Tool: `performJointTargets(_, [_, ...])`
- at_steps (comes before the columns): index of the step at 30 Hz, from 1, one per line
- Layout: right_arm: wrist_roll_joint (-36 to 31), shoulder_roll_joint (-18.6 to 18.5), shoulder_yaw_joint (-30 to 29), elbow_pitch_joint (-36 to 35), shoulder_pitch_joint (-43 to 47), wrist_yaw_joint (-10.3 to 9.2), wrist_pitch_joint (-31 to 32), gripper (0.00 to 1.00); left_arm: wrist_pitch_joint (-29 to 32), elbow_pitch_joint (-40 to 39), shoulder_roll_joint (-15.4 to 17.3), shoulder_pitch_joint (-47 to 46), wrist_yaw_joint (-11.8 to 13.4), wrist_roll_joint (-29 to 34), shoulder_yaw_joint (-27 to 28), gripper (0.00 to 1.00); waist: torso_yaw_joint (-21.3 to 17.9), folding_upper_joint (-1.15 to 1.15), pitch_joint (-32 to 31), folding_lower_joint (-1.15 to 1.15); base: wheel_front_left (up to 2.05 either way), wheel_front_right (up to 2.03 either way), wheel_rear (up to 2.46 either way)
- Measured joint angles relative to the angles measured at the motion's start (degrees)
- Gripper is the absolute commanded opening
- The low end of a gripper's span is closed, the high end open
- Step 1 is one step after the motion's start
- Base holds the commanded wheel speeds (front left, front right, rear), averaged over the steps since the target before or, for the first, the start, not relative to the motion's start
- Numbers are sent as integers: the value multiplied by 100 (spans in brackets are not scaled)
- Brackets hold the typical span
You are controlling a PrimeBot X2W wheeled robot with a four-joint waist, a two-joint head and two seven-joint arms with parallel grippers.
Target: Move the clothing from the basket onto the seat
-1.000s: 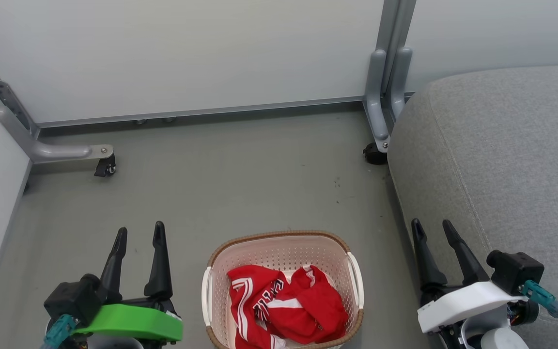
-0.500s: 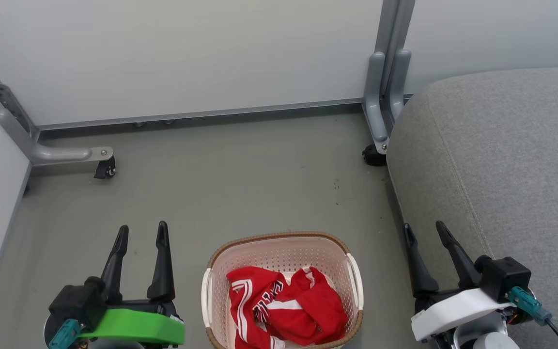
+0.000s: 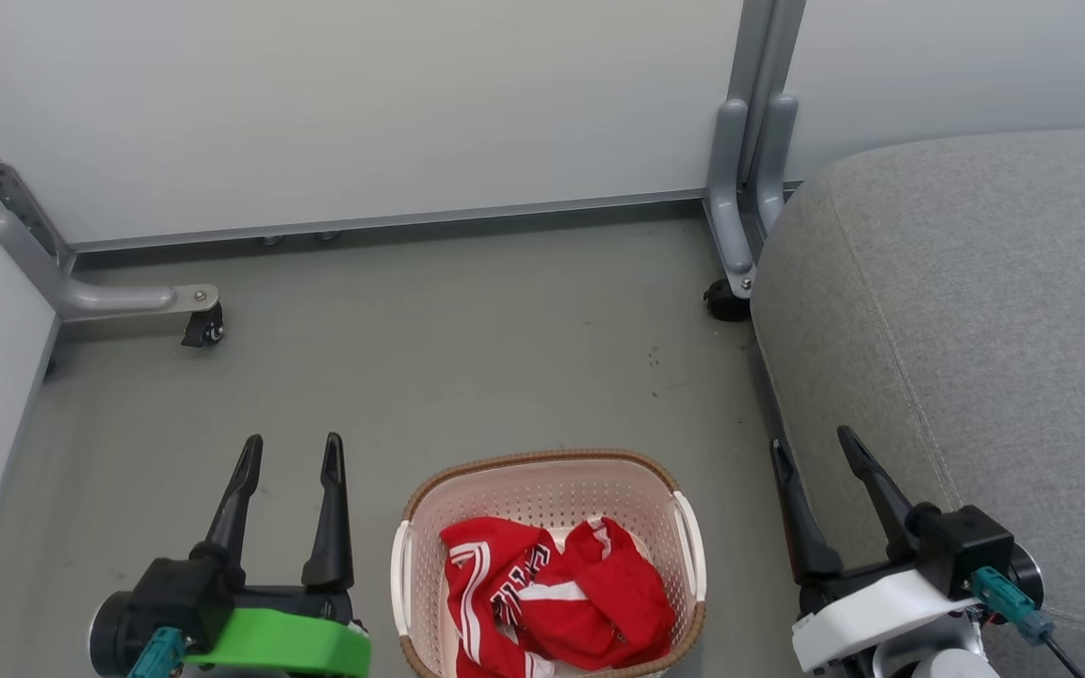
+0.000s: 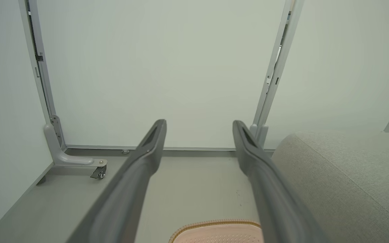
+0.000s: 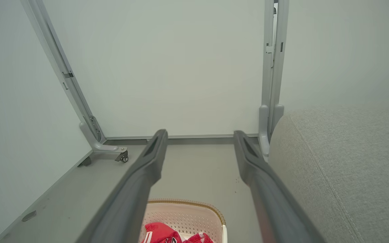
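My left gripper (image 3: 294,439) sits at the lower left of my head view, its two dark fingers spread apart with nothing between them. My right gripper (image 3: 811,439) is spread just as wide and is also empty. Its fingers show against the near edge of the seat (image 3: 976,311), a big grey cushion that takes up the right side.

Between the two grippers the basket (image 3: 524,460) stands on the grey floor (image 3: 467,358), near the seat but apart from it. The clothing (image 3: 590,593) lies crumpled inside it, red with white stripes and some lettering on one fold. Neither gripper touches the basket or the cloth.

Beyond them, pale wall panels (image 3: 364,113) meet a grey metal post (image 3: 740,188). A small caster (image 3: 206,330) sits off to the left.
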Motion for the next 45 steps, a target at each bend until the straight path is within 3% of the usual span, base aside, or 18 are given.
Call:
performJointTargets(11, [-381, -3, 51, -27, 6, 0, -109, 100, -99, -11, 3, 22, 0, 404, -87, 100, 1, 0, -3, 0, 0, 0, 0])
performJointTargets(31, [-363, -4, 132, 2, 9, 1, -110, 100, -114, 155, 4, 46, 7, 341, -77, 100, -48, 0, 55, 0, 0, 0, 0])
performJointTargets(38, [-363, -3, 63, 22, -112, 1, -110, 100, -116, 254, 5, -24, -1, 334, -109, 100, -100, 0, 336, 0, 0, 0, 0])
performJointTargets(45, [-437, -7, -224, -144, -679, 1, -110, 100, -116, 368, 5, -716, -75, 369, -227, 100, -126, 0, 1034, 0, 0, 0, 0])
